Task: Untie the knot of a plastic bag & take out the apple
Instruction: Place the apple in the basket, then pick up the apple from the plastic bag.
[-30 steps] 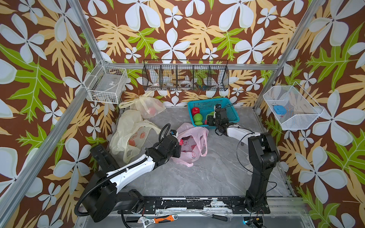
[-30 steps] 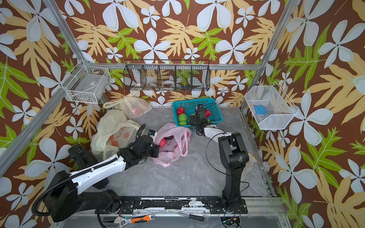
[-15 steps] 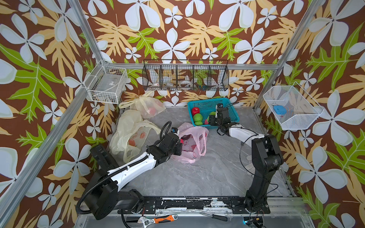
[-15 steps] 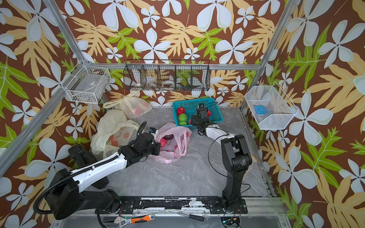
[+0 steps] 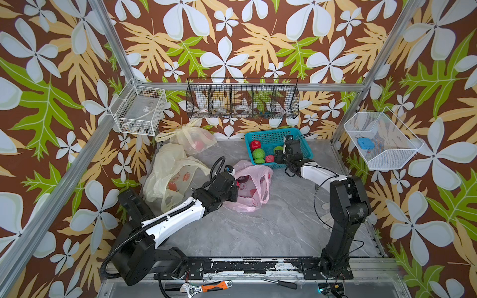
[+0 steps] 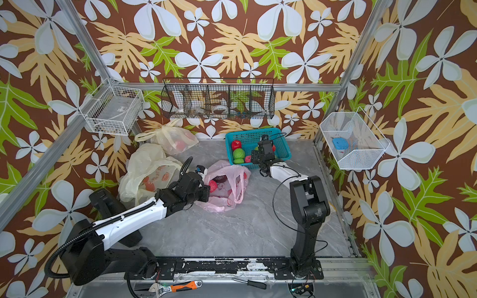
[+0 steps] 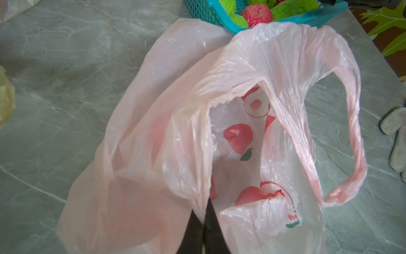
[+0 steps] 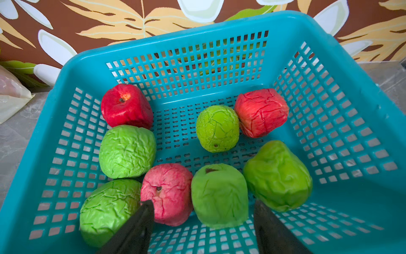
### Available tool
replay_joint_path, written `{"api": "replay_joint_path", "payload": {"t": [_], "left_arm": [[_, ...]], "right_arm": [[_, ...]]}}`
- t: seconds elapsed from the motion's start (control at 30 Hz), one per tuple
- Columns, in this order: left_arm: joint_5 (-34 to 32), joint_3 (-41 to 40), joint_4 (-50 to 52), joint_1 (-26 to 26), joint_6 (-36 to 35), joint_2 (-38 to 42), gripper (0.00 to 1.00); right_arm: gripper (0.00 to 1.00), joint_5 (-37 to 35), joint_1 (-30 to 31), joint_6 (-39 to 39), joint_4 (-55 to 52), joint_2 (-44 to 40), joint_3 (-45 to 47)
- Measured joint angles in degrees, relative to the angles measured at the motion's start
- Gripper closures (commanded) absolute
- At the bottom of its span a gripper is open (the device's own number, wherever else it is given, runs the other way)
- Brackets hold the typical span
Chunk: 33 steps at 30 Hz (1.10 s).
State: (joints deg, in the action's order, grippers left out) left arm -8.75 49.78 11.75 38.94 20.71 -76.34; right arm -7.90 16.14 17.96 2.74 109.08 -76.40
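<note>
While wrinkled apples (image 8: 167, 193) lie in a perforated basket (image 8: 175, 40), the filmy bag (image 7: 142, 143) gapes.

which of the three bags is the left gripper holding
The pink bag, pinched at its rim by the shut left gripper; the two pale yellow bags lie untouched.

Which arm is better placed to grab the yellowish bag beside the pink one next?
Left, probably: the left end effector, shut on the pink bag, sits next to the yellowish bag, though it must release first. The right end effector hangs open over the teal basket, farther off.
</note>
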Motion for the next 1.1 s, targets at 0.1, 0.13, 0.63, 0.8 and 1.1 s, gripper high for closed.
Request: {"api": "replay_joint_path", "payload": {"t": [0.1, 0.13, 0.63, 0.8, 1.1], "left_arm": [[0.04, 0.09, -0.04, 0.0, 0.0, -0.46, 1.0], [0.13, 0.07, -0.04, 0.0, 0.02, -0.59, 1.0], [0.9, -2.8, -0.37, 0.0, 1.73, 1.97, 0.71], [-0.31, -1.4, 0.0, 0.0, 1.9, 1.9, 0.45], [-6.05, 1.79, 1.51, -0.44, 0.17, -2.75, 0.35]], "right_arm": [[0.28, 0.57, 0.0, 0.02, 0.2, -0.31, 0.68], [0.28, 0.61, 0.0, 0.02, 0.22, -0.74, 1.4], [0.3, 1.81, 12.2, 2.56, 1.01, -18.45, 18.25], [0.45, -4.42, 24.55, 2.12, 1.68, -25.66, 24.46], [0.57, -3.67, 38.01, 0.9, 12.96, -19.56, 29.92]]}}
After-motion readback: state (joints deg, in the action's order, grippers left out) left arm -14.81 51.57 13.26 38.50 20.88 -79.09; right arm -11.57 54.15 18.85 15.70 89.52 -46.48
